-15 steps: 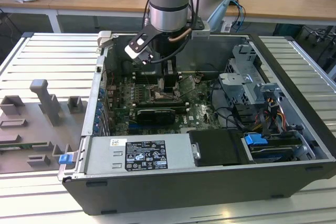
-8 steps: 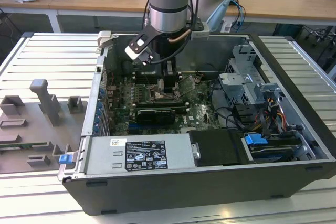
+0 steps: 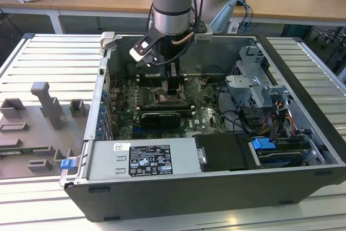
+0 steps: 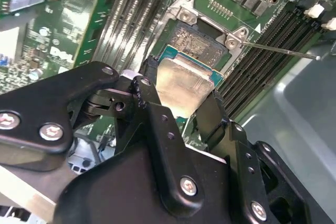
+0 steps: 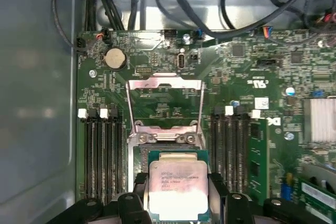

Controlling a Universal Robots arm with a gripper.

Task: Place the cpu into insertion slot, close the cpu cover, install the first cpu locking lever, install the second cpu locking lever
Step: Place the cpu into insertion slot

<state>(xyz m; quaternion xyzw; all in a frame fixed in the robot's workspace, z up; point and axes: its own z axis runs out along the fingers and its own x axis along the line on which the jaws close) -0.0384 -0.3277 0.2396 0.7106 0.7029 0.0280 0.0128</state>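
Observation:
My gripper (image 4: pixel 181 95) is shut on the cpu (image 4: pixel 184 80), a flat silver square with a green edge, one black finger (image 4: pixel 150 74) on each of two opposite sides. The cpu hangs just above the insertion slot (image 4: pixel 202 40), covering part of it; the slot's dark centre and silver rim still show. In the first wrist view the cpu (image 5: pixel 176 190) sits between the fingers, with the cpu cover (image 5: pixel 164 83) swung open and standing up beyond the slot (image 5: pixel 163 139). A thin locking lever (image 4: pixel 286 51) sticks out sideways. In the exterior view the gripper (image 3: pixel 173 84) reaches down into the open computer case.
Long black memory slots (image 5: pixel 102 156) flank the socket on both sides. A black graphics card (image 3: pixel 161 117), a power supply (image 3: pixel 143 159), a drive cage (image 3: pixel 254 87) and cables (image 3: pixel 238 120) crowd the case. Grey fixtures (image 3: pixel 46 106) stand on the table at the exterior view's left.

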